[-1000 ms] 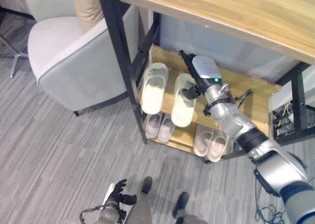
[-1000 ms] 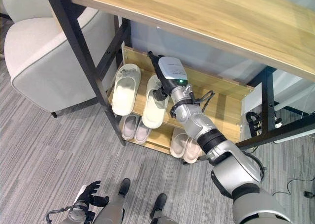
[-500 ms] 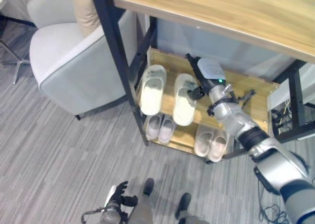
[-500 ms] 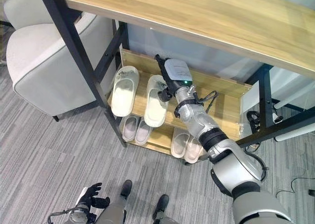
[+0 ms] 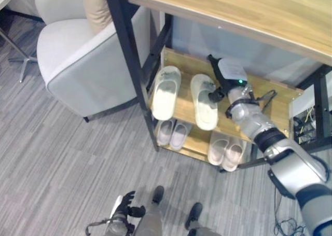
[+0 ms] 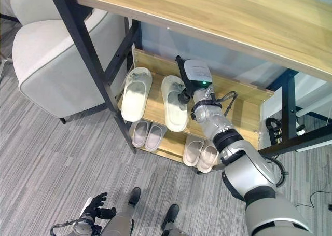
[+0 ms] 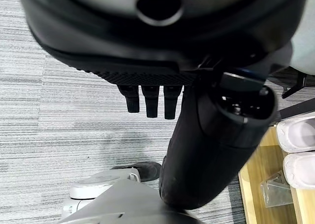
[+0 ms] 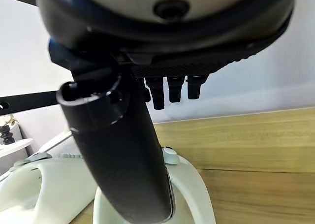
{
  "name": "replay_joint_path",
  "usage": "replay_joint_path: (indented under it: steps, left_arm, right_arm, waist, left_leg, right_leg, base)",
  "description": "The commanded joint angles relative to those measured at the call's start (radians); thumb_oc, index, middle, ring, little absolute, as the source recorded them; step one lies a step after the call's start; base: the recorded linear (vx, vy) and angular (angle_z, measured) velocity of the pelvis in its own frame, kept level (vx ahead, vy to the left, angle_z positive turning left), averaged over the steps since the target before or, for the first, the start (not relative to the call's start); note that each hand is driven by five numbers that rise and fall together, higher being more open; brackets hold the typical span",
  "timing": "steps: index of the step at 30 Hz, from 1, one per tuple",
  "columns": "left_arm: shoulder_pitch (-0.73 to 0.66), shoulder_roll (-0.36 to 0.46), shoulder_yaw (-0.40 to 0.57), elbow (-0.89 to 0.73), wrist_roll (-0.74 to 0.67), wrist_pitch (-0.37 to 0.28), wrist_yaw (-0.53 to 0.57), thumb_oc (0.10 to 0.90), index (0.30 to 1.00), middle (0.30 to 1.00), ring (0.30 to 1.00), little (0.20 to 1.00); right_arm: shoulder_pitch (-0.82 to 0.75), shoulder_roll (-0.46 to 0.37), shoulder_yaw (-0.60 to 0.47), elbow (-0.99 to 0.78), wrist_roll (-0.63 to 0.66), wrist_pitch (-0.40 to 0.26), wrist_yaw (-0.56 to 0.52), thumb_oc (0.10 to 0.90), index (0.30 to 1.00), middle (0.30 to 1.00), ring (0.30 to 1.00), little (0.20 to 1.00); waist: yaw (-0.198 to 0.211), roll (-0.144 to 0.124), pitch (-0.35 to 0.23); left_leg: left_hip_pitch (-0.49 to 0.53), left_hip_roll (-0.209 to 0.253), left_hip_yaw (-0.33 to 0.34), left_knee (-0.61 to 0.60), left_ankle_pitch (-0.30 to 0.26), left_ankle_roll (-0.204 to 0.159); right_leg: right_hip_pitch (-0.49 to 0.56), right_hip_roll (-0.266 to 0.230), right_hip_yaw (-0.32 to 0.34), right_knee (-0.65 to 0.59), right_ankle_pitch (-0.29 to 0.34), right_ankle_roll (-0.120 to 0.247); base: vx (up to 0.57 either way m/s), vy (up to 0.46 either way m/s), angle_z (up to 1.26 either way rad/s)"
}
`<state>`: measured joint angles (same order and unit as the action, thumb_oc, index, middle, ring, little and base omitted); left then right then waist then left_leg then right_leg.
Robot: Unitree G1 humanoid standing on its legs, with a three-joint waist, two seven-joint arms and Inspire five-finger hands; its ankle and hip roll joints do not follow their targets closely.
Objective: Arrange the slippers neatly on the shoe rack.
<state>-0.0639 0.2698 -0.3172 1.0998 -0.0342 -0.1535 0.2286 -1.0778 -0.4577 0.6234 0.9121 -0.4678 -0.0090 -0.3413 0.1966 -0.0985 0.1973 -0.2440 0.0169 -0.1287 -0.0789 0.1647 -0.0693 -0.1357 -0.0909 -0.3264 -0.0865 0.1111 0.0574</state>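
Right hand (image 6: 193, 76) reached under wooden tabletop (image 6: 218, 18), fingers straight, thumb pressed on cream rubber slipper (image 6: 175, 102) beside its mate (image 6: 136, 93) on upper wooden shoe-rack shelf (image 6: 244, 114). Left hand (image 5: 123, 205) hung relaxed over grey carpet (image 5: 57, 163).

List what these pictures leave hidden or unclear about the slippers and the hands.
- Right robot hand: in the eye views, contact with the slipper is too small to judge; in its wrist view the thumb covers that spot.
- Lower pairs: heels hidden under the upper shelf.
- Left robot hand: small, near the eye view's bottom edge.
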Motion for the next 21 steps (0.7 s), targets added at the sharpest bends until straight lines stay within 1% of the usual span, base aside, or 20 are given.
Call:
replay_joint_path:
  steps: [1,10,16,21]
  left_arm:
    - [-0.018,-0.005,-0.046,0.053,-0.008,-0.026,0.003,0.8,0.9,0.9,0.9,0.9]
    - [-0.009,-0.017,-0.028,0.057,-0.003,-0.019,0.004,0.8,0.9,0.9,0.9,0.9]
    - [0.002,-0.023,-0.01,0.059,0.008,-0.009,0.002,0.8,0.9,0.9,0.9,0.9]
    - [0.013,-0.022,0.003,0.058,0.017,-0.005,-0.005,0.8,0.9,0.9,0.9,0.9]
  right_arm:
    - [-0.149,-0.055,0.023,-0.05,0.012,-0.014,-0.093,0.8,0.9,0.9,0.9,0.9]
    - [-0.083,-0.049,0.006,-0.15,0.021,-0.032,-0.058,0.8,0.9,0.9,0.9,0.9]
    - [-0.012,-0.071,-0.019,-0.25,0.016,-0.045,-0.041,0.8,0.9,0.9,0.9,0.9]
    - [0.027,-0.095,-0.019,-0.31,0.011,-0.058,-0.01,0.8,0.9,0.9,0.9,0.9]
  waist:
    - [0.001,-0.029,-0.044]
    - [-0.02,-0.026,-0.044]
    - [-0.035,-0.023,-0.043]
    - [-0.046,-0.026,-0.045]
  left_leg:
    - [0.039,-0.007,0.061,-0.008,-0.105,0.0]
    - [0.053,-0.002,0.078,-0.008,-0.112,0.001]
    - [0.059,0.003,0.089,-0.008,-0.114,0.0]
    - [0.064,0.009,0.098,-0.008,-0.115,-0.001]
  right_leg:
    - [0.023,-0.036,0.03,0.019,-0.077,0.072]
    - [0.022,-0.035,0.046,0.021,-0.077,0.069]
    - [0.022,-0.033,0.056,0.02,-0.075,0.069]
    - [0.024,-0.029,0.061,0.019,-0.075,0.069]
  base:
    - [0.0,0.0,0.0]
    - [0.0,0.001,-0.02]
    - [0.0,-0.002,-0.01]
    - [-0.01,-0.012,-0.07]
